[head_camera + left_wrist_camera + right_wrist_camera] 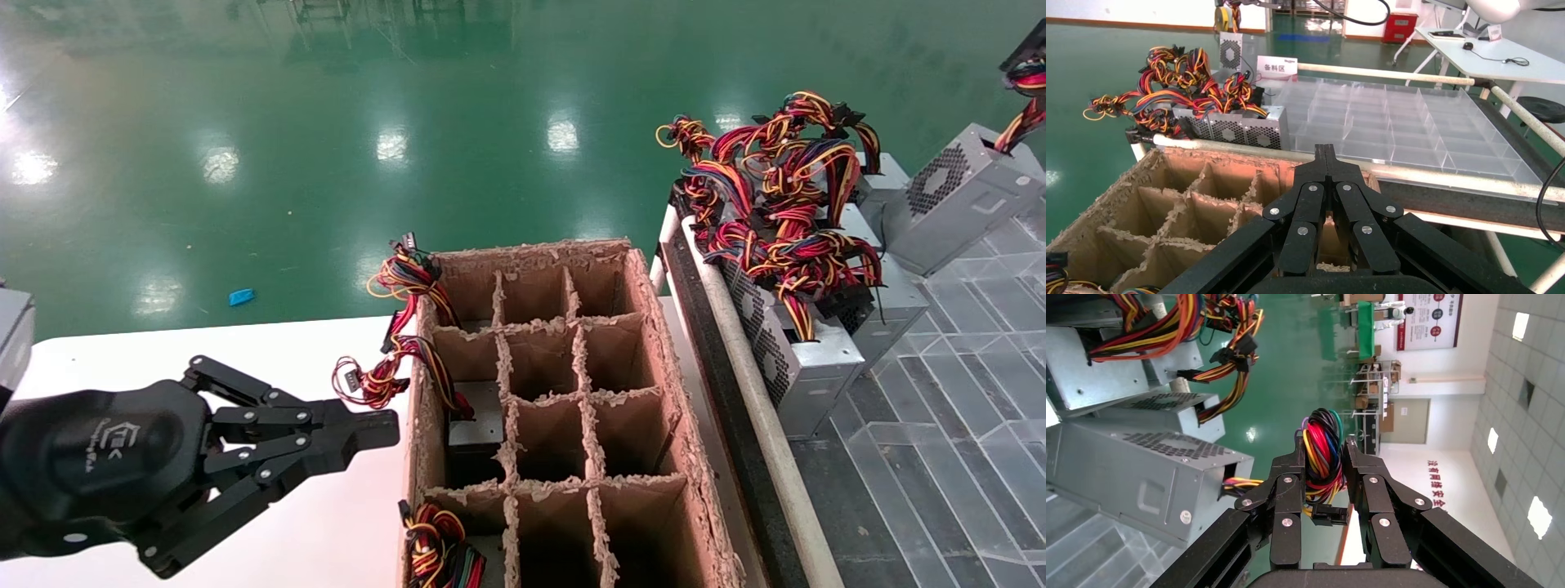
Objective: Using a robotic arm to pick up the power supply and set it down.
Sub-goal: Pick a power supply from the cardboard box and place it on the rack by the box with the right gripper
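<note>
The right arm's black multi-link claw gripper (pixel 1326 454) is clamping its fingers (pixel 1286 481) on the bundle of red, yellow, black and blue wires (pixel 1322 441) that leads into the grey sheet-metal power supply box (pixel 964 196). In the head view this gripper (pixel 1031 51) is only showing at the upper right corner, and the box is hanging tilted beneath it by its wires, over the clear plastic divider tray (pixel 972 408), its perforated vent grille facing the camera. Just beside it, more grey power supplies with tangled wire bundles (pixel 784 196) are lying in a row along the tray's near edge.

The left arm's black claw gripper (pixel 368 433) is hovering with its fingers pressed together over the white table (pixel 163 351), just beside the brown cardboard divider box (pixel 654 327). A few of that box's left compartments are holding power supplies, their wires spilling over the wall.
</note>
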